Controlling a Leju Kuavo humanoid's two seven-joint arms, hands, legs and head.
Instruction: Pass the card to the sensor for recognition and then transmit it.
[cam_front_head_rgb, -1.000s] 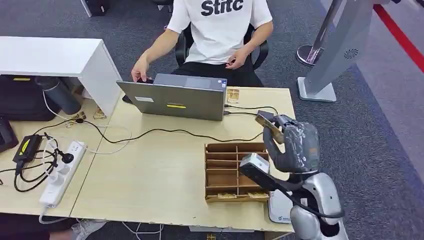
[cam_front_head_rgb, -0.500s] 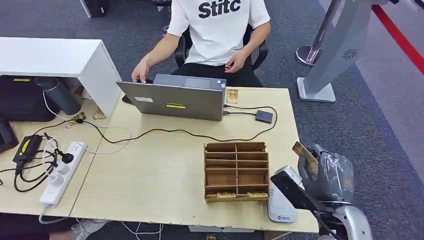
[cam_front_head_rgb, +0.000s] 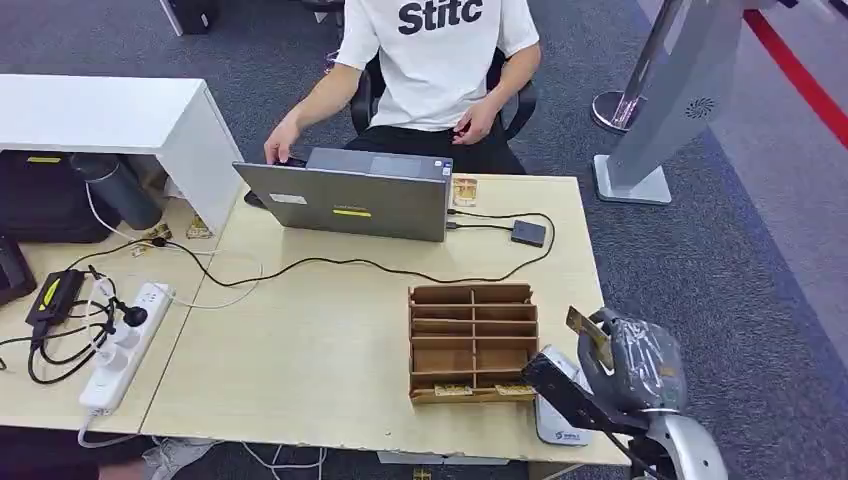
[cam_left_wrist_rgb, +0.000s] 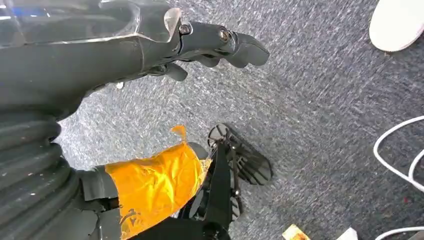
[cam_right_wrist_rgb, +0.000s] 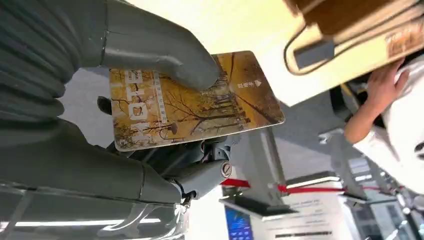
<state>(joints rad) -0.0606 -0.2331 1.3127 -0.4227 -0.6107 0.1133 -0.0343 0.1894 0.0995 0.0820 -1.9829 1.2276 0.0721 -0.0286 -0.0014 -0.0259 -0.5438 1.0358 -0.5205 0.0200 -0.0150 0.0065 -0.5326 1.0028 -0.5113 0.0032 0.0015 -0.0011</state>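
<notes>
One yellow tree-printed plastic card (cam_right_wrist_rgb: 192, 102) is pinched under the thumb of the right hand (cam_front_head_rgb: 628, 365), off the pale wooden surface's (cam_front_head_rgb: 320, 340) front right corner, beside one brown compartmented wooden box (cam_front_head_rgb: 472, 342). The left hand (cam_left_wrist_rgb: 150, 45) hangs empty, fingers apart.

The right hand (cam_front_head_rgb: 635, 362) is dark grey under a clear, crinkled plastic wrap, mounted on a silver arm with a black cable running along it. Close up, it shows a ribbed grey cover, a thick smooth grey thumb and darker fingers (cam_right_wrist_rgb: 200, 177) fixed with a slotted silver screw. The left hand (cam_left_wrist_rgb: 150, 45) looks alike (same ribbed cover, same screws at its dark fingers), with a glossy clear shell over its back.
</notes>
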